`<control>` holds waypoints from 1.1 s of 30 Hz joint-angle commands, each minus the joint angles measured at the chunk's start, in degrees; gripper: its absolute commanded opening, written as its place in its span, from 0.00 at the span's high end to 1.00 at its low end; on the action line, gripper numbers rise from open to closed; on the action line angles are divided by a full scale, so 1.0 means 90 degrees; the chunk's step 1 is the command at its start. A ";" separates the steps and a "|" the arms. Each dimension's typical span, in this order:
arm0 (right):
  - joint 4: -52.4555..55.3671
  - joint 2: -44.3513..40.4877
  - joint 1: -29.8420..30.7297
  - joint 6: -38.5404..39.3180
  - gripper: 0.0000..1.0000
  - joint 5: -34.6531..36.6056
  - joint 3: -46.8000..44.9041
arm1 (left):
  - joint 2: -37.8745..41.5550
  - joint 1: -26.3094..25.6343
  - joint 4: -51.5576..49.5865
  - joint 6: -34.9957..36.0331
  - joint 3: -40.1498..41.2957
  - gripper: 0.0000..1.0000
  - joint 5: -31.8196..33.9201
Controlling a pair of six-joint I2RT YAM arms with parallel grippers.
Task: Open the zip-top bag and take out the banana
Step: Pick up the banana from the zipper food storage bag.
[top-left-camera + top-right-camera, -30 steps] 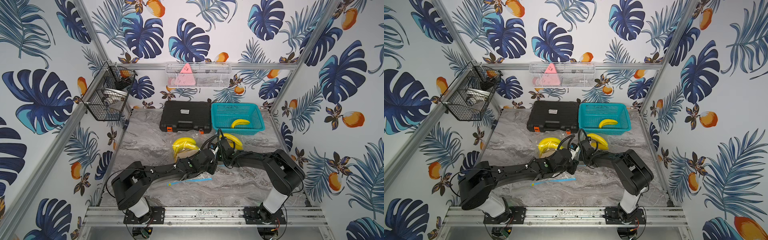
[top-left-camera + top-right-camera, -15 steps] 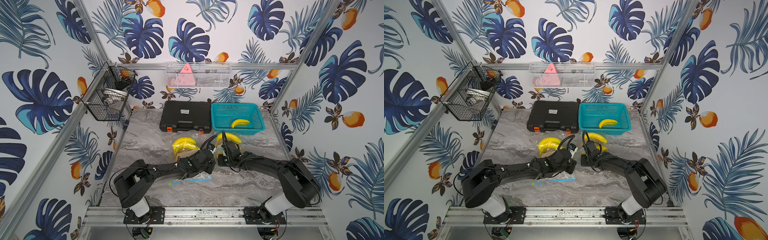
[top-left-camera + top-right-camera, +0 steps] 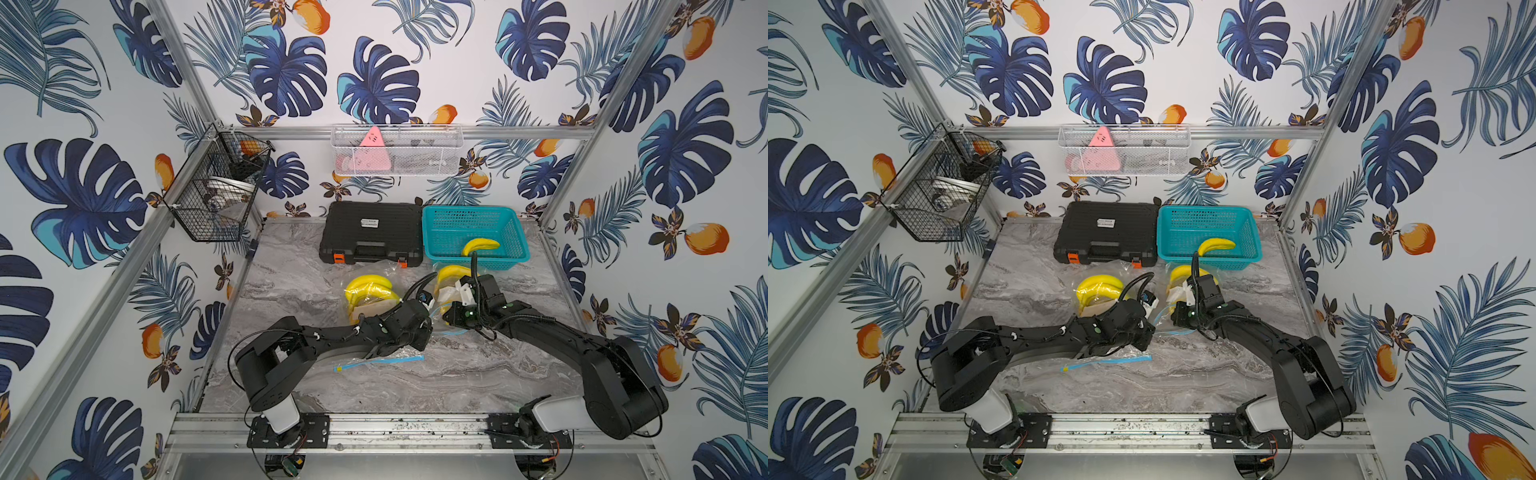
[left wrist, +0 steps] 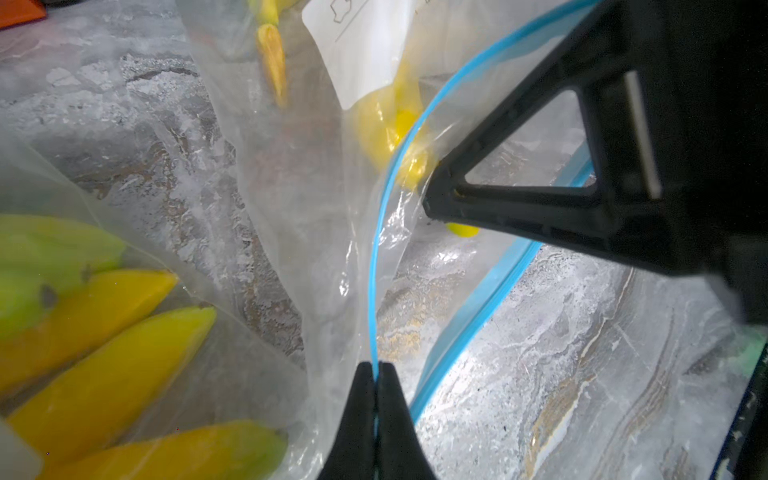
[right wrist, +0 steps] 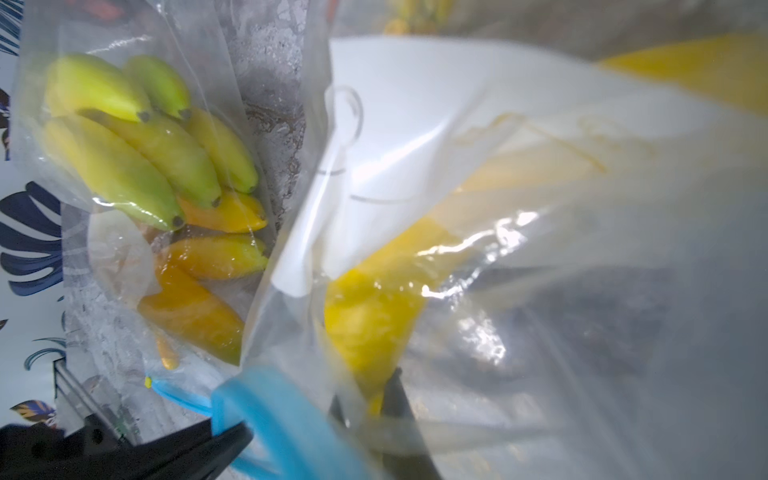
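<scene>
The banana [image 4: 390,129] was yellow, the bag [image 4: 332,232] clear and blue-edged, the basket [image 3: 449,232] teal, the case [image 3: 370,232] black, the table [image 3: 478,374] grey-veined marble.

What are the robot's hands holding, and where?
Left gripper pinches the zip-top bag by its blue zipper edge; right gripper seemingly pinches the banana by its end.

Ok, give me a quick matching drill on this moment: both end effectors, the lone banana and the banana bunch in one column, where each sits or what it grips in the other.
Things:
1. left end effector
2. right end effector
3. lone banana
4. banana bunch

Places or states:
A. inside a separate clear bag
B. in the teal basket
C. shut on the blue zip strip of the open bag
D. shut on the bagged banana at its tip

Pairs: 1-C, 2-D, 3-B, 4-A
</scene>
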State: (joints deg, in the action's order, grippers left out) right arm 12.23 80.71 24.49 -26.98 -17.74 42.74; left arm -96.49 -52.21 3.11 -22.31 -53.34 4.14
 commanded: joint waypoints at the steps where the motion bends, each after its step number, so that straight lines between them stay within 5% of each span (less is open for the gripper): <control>1: 0.0486 -0.0216 -0.0016 0.0169 0.95 -0.0655 0.0114 | -0.0073 0.0000 -0.0019 0.0129 -0.0126 1.00 0.0095; 17: 0.2100 -0.2136 -0.0006 0.0520 0.94 -0.2079 -0.0237 | -0.0343 0.0547 -0.0232 0.0316 -0.0912 1.00 -0.0208; 26: 0.1473 -0.4216 -0.0021 -0.0742 0.95 -0.2595 0.0597 | -0.0543 0.0555 -0.0127 0.0192 -0.0897 1.00 -0.0392; 33: 0.1902 -0.3262 -0.0624 0.0303 0.95 -0.1927 0.1896 | -0.0414 0.0547 -0.0129 0.0215 -0.0843 1.00 -0.0353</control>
State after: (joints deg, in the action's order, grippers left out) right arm 28.34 47.37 21.56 -29.06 -38.26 56.82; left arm -101.21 -47.22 1.21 -19.79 -61.08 1.02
